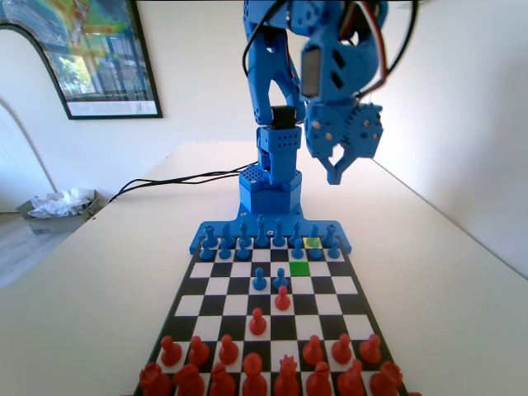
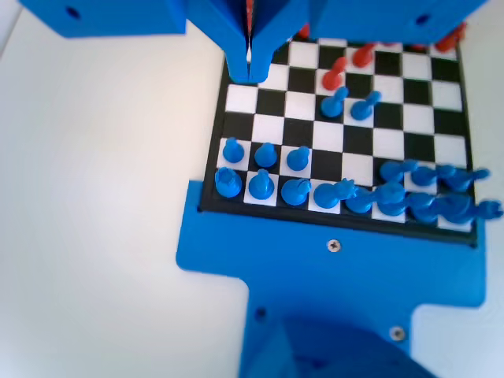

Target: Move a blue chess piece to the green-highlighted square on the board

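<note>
The claw (image 1: 337,167) hangs clenched and empty, high above the board (image 1: 183,290) (far right end); the green-highlighted square (image 1: 299,268) is bare.

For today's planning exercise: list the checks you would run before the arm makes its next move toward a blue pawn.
1. Hand empty: ok, raised above the board, jaws closed on nothing.
2. Hand open for a grasp: not ok.
3. Green square free: ok, nothing stands on it.
4. Blue pawn near the target: ok, upright just behind the green square.
5. Board steady and flat: ok.
6. Hand lined up over that pawn: cannot tell.
</note>
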Controlling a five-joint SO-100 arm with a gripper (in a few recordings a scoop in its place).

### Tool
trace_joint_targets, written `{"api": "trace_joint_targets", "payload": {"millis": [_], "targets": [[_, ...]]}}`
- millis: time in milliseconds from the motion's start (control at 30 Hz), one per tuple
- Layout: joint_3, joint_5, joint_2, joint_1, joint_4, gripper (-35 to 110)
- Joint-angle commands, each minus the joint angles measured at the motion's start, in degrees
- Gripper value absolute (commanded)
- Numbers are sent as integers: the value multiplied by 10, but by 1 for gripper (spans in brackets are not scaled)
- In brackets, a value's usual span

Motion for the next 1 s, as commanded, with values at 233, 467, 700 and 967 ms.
{"api": "trace_joint_targets", "payload": {"millis": [233, 467, 700, 967], "targets": [[29, -76, -10, -26, -8, 2], [76, -105, 12, -18, -19, 2], [65, -127, 16, -5, -19, 3], [83, -164, 33, 6, -41, 4]]}}
